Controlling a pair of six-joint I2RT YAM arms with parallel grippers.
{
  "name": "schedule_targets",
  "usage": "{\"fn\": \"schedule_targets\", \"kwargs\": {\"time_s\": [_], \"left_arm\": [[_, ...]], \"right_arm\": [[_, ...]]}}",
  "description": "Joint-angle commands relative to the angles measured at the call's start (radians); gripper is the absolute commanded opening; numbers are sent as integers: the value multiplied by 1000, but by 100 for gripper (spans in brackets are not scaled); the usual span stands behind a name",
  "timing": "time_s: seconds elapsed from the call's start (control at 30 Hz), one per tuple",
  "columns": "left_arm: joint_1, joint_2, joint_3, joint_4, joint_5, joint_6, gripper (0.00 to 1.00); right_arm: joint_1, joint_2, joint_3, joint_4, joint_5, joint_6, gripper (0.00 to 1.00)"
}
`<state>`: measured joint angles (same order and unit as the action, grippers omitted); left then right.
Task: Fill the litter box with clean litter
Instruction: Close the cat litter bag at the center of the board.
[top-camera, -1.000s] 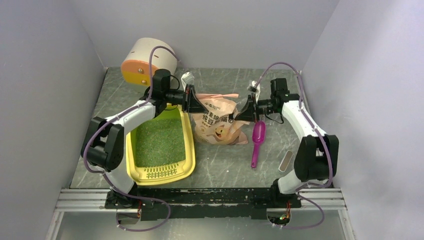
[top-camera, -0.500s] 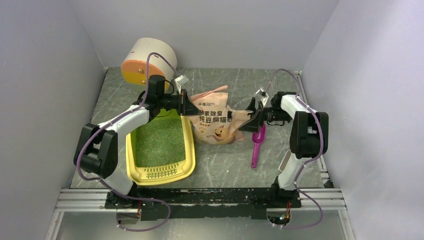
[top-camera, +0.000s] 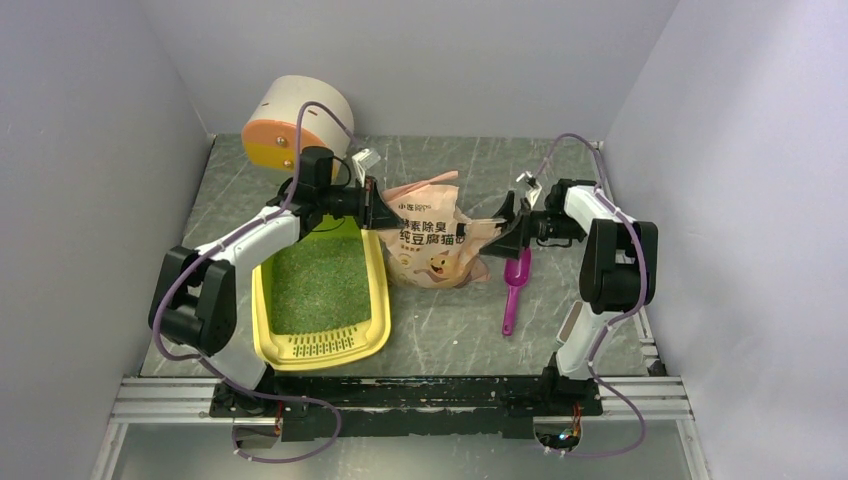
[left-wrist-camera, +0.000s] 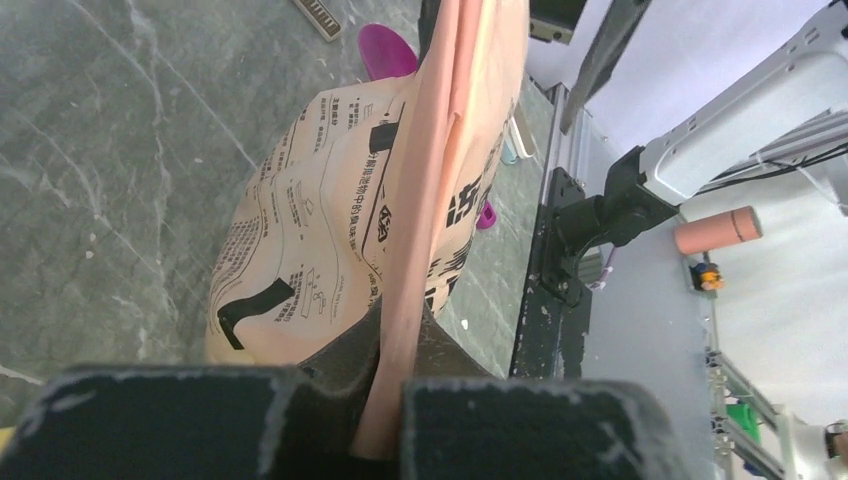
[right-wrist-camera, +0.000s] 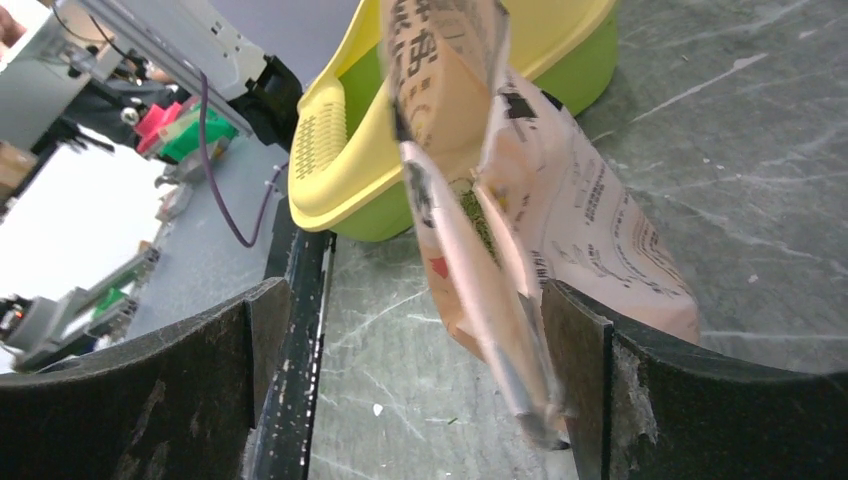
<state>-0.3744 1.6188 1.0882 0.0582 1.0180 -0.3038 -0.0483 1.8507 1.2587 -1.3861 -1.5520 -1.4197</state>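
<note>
Two arms meet over the grey marbled tabletop (top-camera: 440, 330). The largest thing on it is the litter box (top-camera: 379, 290), lying lengthwise on the left with its slotted end toward the arm bases. Behind it a white cylinder (top-camera: 290, 120) with an orange end leans in the corner. The clean litter (top-camera: 320, 285) already spreads as a green bed across the tray floor. Just beside the tray's right rim, the pink-beige bag (top-camera: 435, 250) rests on the tabletop, and a magenta scoop (top-camera: 515, 285) lies near its other side. The left claw (top-camera: 378, 212) is pressed together on the bag's upper edge; its wrist view shows the pink film pinched between the fingers. The right claw (top-camera: 505, 228) is spread wide around the bag's opposite corner, which hangs between the fingers unclamped. The pouring looks finished or paused, with the bag standing on the tabletop. If so, the next move asks the left claw to let go only once the bag sits steady. If more litter is wanted, the right claw must close on that corner and tip the bag over the tray. How much litter remains in the bag cannot be told, though a greenish streak shows inside its mouth. The left arm covers the tray's far end, and the litter's depth is hard to judge.
</note>
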Motion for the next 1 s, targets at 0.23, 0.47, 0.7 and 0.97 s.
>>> {"fn": "schedule_targets", "kwargs": {"time_s": [0.23,0.47,0.7,0.97], "left_arm": [[-109,-82,87,-190,-118,223,5],[-109,-103,121,-265,-200,261,5],[-109,-122,80,-225,-197,247,5],[-107,-125,79,-208,-117,205,5]], "right_arm": [[-45,44,120,-6,-14,281,100],[42,-417,-197,1053,480,1519,100],[42,-628,-277,1095,783,1438,100],[34,-680,-550,1527,618,1511,100]]}}
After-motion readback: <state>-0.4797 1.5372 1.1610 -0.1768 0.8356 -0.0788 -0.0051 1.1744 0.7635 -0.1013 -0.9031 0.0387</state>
